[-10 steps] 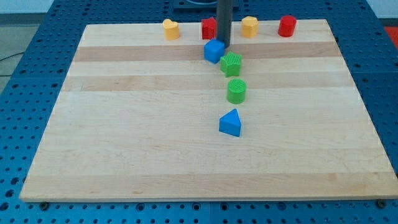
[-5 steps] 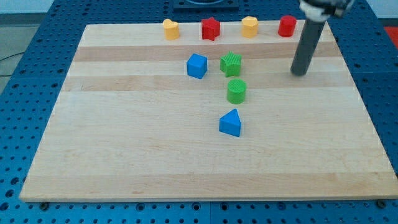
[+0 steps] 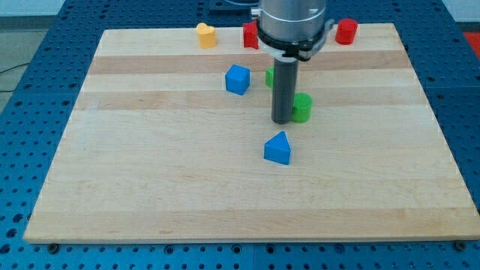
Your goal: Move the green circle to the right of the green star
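My tip (image 3: 282,121): a bare rod, nothing to open or close; pressed against green circle's left.
Green circle (image 3: 302,108): below-right of green star (image 3: 268,76), which is mostly hidden.

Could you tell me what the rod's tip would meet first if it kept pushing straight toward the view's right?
My tip sits right against the left side of the green circle, so it meets that first; beyond it the board looks free.

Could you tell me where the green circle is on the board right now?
The green circle sits right of the board's middle, against the right side of my tip, below the mostly hidden green star and above the blue triangle.
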Robot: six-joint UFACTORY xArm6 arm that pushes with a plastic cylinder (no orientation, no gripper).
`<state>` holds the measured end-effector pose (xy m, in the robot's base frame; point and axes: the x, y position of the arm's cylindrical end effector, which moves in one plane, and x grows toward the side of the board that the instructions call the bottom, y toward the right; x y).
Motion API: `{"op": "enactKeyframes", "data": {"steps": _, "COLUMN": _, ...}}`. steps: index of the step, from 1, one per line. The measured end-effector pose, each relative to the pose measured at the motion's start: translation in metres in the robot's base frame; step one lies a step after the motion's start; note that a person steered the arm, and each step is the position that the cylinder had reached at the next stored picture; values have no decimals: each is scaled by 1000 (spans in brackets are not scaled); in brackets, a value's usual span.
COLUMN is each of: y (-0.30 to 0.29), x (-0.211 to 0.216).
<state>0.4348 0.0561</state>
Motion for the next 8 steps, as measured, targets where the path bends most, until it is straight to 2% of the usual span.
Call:
{"op": "enactKeyframes", "data": {"steps": 3, "y": 54, "x": 1}}
{"op": "enactKeyframes", "data": {"steps": 5, "y": 79, "x": -53}}
{"op": "enactKeyframes", "data": {"steps": 7, "y": 84, "x": -67}}
{"op": "enactKeyframes", "data": {"steps": 8, "y": 70, "x": -49}}
